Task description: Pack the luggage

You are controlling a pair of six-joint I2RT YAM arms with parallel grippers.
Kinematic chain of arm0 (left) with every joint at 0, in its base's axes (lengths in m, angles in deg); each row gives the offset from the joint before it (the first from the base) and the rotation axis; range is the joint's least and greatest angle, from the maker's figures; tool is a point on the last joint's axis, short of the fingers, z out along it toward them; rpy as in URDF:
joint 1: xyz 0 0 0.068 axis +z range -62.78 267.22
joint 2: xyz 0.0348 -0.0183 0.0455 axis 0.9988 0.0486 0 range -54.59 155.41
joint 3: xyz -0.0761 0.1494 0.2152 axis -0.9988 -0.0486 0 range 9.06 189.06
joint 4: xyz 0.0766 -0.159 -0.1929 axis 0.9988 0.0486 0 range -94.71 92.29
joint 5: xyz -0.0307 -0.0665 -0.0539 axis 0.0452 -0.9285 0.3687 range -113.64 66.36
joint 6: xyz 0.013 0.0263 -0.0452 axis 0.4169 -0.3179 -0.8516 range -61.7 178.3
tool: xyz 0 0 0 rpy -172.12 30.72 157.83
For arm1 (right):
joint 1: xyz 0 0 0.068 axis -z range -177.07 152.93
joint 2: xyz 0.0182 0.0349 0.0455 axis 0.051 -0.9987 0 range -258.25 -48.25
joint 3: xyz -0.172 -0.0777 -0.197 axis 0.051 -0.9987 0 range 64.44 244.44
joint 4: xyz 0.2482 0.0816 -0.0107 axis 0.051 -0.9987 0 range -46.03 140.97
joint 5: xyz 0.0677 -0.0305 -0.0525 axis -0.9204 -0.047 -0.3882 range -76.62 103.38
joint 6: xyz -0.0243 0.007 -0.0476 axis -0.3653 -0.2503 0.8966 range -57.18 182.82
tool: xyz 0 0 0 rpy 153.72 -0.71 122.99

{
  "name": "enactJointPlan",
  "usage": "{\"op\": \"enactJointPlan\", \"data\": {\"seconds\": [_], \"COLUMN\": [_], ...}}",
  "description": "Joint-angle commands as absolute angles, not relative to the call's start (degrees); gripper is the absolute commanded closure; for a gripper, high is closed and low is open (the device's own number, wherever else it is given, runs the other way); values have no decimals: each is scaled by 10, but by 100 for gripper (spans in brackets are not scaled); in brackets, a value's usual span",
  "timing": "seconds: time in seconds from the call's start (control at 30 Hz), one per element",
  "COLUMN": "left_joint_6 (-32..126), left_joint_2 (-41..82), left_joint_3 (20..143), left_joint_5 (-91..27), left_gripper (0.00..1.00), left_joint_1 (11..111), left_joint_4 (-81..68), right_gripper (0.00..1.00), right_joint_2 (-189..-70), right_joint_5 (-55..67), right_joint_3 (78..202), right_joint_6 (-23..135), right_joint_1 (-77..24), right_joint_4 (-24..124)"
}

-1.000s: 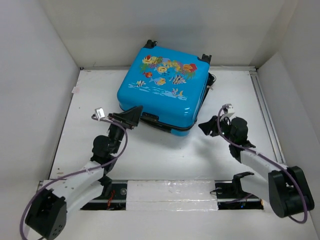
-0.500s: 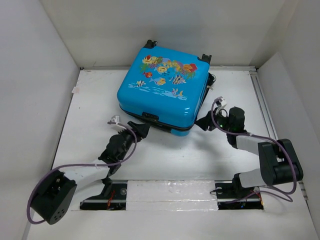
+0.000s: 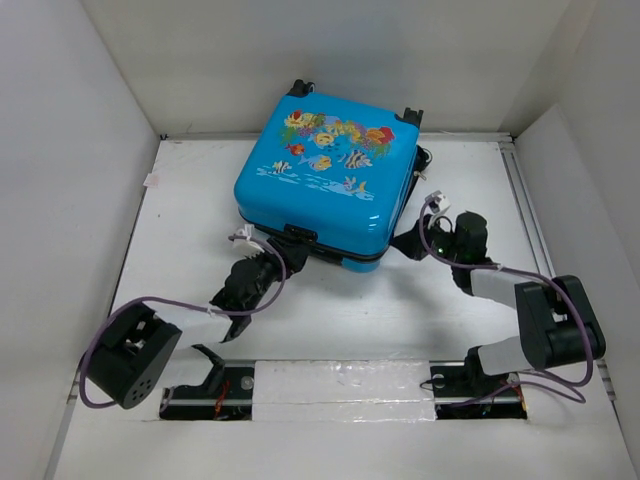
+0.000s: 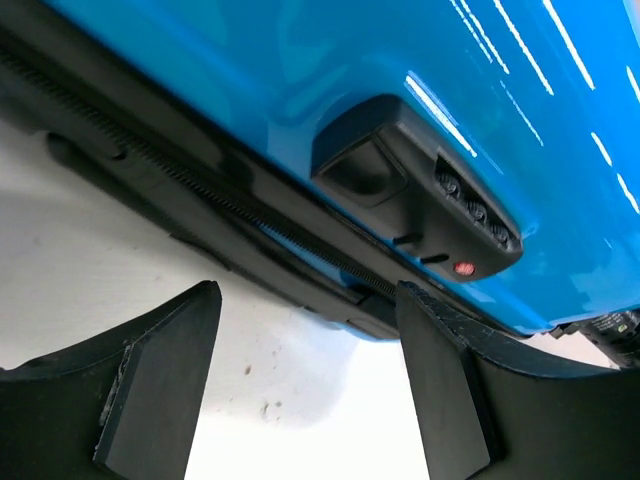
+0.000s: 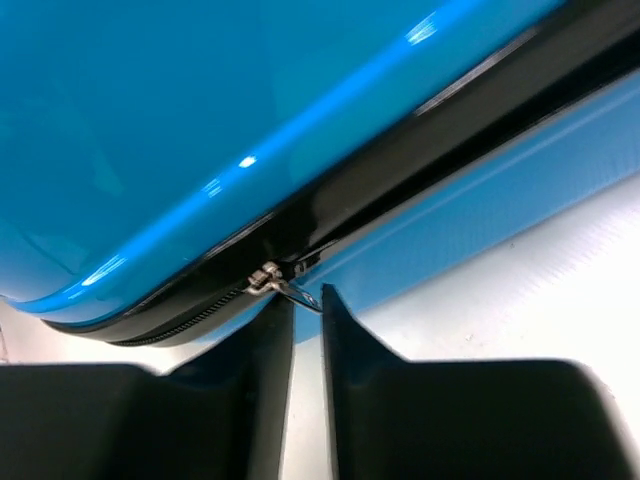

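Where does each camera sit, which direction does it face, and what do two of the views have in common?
Top external: above and behind the robot, looking down at the table and the luggage; the left arm and right arm show.
Left wrist: low at the luggage's near side, facing its combination lock; the open left gripper shows.
Right wrist: low at the near-right corner, facing the zipper pull; the nearly shut right gripper shows.
Shared: both wrist views show the blue shell and the black zipper seam.
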State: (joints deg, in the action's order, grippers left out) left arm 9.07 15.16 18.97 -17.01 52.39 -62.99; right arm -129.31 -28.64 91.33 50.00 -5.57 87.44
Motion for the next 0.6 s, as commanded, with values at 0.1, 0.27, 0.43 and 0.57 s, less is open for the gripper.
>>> {"op": "enactJointPlan", "data": {"seconds": [0.1,0.27,0.43,0.57], "left_joint_6": [86,93,87,81], "left_joint_2": [205,234,271,300], "left_joint_3": [229,254,280,293], "left_joint_5": [-198,-170,-149,-155], "left_gripper": [34,38,41,42], "left_joint_1": [516,480,461,456], "left_joint_4": [-712,-719,-730,-748], "right_gripper": [100,100,100,100], "right_joint_2": [-1274,-1203,-1051,-949], "right_joint_5": [-293,-213,-79,31], "right_joint_3": [935,884,824,810], "right_joint_6": [491,465,413,358], "right_joint_1": [-74,-119,-210,-319], "right_joint_4": [947,906,736,607]}}
